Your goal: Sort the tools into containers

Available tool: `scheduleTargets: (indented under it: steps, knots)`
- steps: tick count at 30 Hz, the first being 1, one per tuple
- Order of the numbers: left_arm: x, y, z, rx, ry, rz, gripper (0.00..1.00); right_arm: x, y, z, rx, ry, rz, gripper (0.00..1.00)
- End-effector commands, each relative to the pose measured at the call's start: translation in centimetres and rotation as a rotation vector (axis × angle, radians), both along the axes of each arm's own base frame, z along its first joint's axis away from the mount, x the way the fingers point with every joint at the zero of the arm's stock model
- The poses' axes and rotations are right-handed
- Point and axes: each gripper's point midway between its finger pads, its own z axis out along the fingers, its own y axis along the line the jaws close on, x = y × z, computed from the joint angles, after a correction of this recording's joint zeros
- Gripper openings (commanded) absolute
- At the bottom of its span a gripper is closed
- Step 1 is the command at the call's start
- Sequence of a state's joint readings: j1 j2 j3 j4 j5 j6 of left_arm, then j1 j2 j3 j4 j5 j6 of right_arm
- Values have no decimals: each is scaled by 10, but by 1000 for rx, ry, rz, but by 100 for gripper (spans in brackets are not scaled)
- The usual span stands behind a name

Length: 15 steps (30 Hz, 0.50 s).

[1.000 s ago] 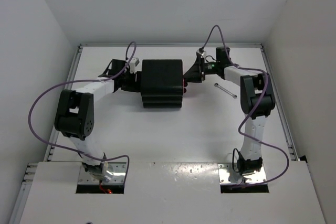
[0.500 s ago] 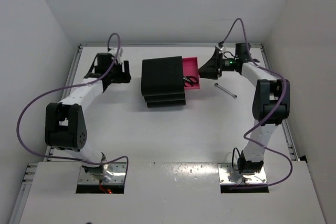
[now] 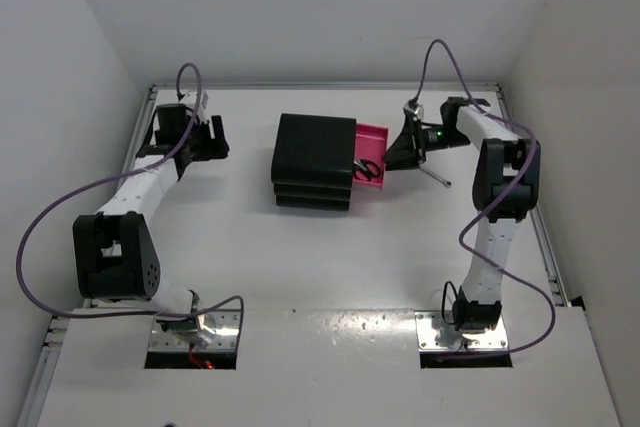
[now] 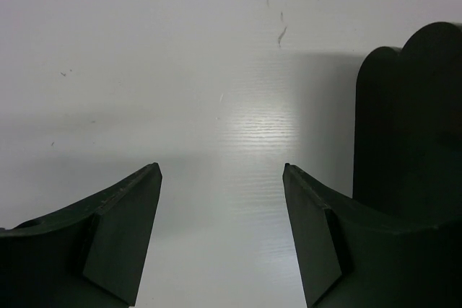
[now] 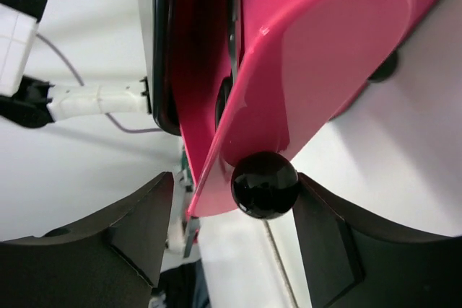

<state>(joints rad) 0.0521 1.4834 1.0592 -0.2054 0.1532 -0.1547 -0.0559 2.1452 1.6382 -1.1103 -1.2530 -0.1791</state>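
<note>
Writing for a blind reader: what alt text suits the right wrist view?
A round black knob on a pink drawer sits between the right arm's open fingers. The drawer juts from a black unit behind.

Black drawer units: one [image 3: 312, 152], toward the far middle of the table.
Tiers in it: three, stacked.
Pink drawers pulled out: one [image 3: 372, 136], on the unit's right side.
Scissors: one black-handled pair [image 3: 366, 169], in that drawer.
Wrenches: one [image 3: 440, 180], slim and silver, further right.
Round black knobs: two, one whole [image 5: 263, 184], one half hidden [image 5: 382, 70].
Robot arms: two, left [image 3: 140, 187] and right [image 3: 497, 182].
</note>
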Motion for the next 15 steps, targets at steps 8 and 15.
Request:
scheduleTargets:
  steps: [8, 15]
  knots:
    - [-7, -34, -5, -23, 4, -116, 73, 3, 59, 8, 113, -38, 143, 63]
    - [-9, -49, -16, -23, 19, -151, 72, 23, 81, 8, 94, -45, 140, 63]
